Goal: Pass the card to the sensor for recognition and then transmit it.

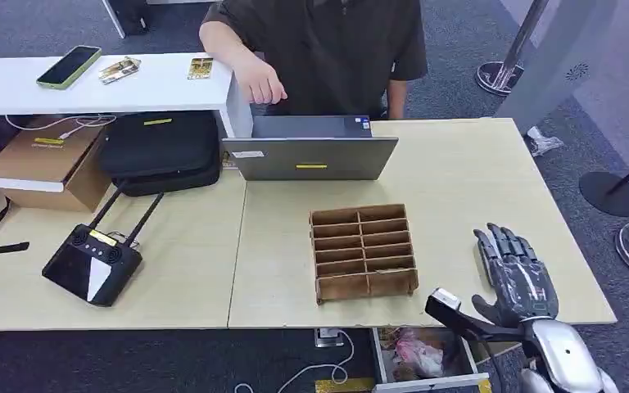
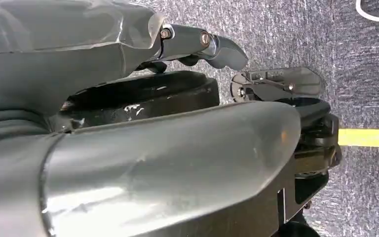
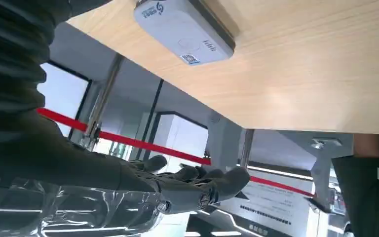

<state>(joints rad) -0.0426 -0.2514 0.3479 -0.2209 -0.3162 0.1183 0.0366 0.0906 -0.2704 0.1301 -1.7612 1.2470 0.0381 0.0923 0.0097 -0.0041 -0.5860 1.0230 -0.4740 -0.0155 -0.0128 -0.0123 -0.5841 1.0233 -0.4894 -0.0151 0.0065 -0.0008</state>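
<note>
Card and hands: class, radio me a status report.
Right hand open above the table. Left hand hanging, open. Card on white shelf, untouched. Person's hand beside it.

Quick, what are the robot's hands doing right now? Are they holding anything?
Left robot hand: hangs by the floor, fingers open, holding nothing that shows.
Right robot hand: open over the table, fingers spread, holding nothing.

The pale wooden counter (image 1: 475, 176) carries a wooden slotted organizer (image 1: 364, 252) near its middle, a grey laptop (image 1: 309, 149) at the far edge, a black bag (image 1: 161, 151) and a cardboard box (image 1: 45, 161) to the left, and a black remote controller (image 1: 92, 264) with antennas nearer the front.
</note>
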